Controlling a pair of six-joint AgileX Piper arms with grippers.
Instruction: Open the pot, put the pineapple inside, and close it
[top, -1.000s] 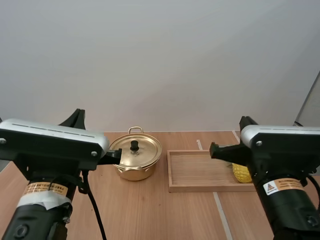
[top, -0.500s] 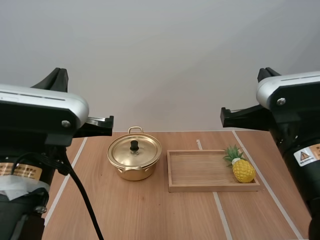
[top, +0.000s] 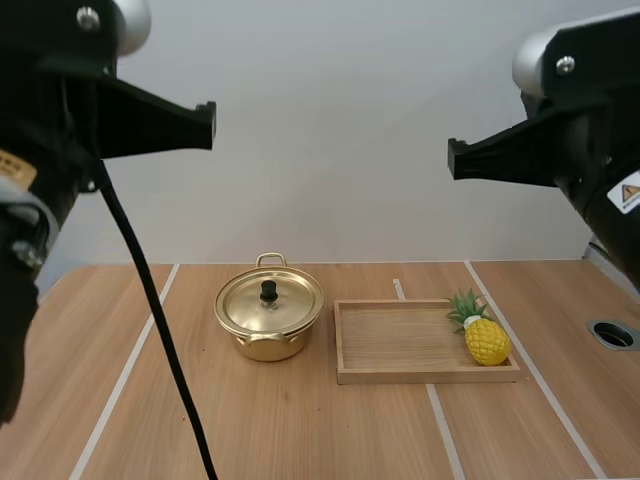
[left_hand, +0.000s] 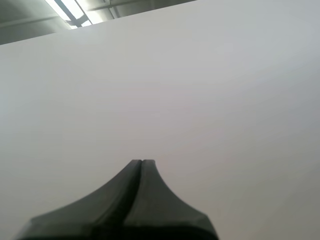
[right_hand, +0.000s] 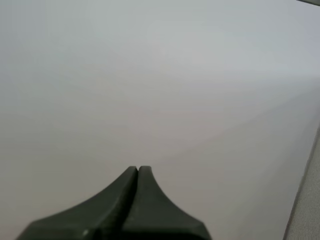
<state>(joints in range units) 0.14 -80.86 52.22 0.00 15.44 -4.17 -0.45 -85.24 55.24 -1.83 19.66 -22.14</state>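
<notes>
Two arms hang high over a wooden table (top: 300, 430), my left arm (top: 60, 120) at one side of the high view and my right arm (top: 580, 130) at the other, both well above everything that stands on the tabletop. In the left wrist view my left gripper (left_hand: 141, 162) has its two black fingers pressed together into one dark wedge with nothing between them, and it points at a plain pale wall. My right gripper (right_hand: 137, 169) is the same in its own wrist view: fingers closed tip to tip, nothing held, facing the same pale wall.

On the table, towards the right, lies a shallow wooden tray (top: 400, 345) with a low rim. Just beside its left end stands a golden pot (top: 268, 342), apart from the tray by a narrow gap. A loop handle (top: 271, 259) shows at the pot's far side. The lid (top: 290, 305) sits on the pot, covering it.

The pineapple (top: 487, 342) lies inside the tray at its right end, yellow body towards the front and green leaves pointing back and to the left. It is below my right arm and well apart from my right gripper, and farther again from my left one. The pot stands between the two arms, nearer my left.

Smallest is the black knob (top: 268, 291), upright at the middle of the lid.
</notes>
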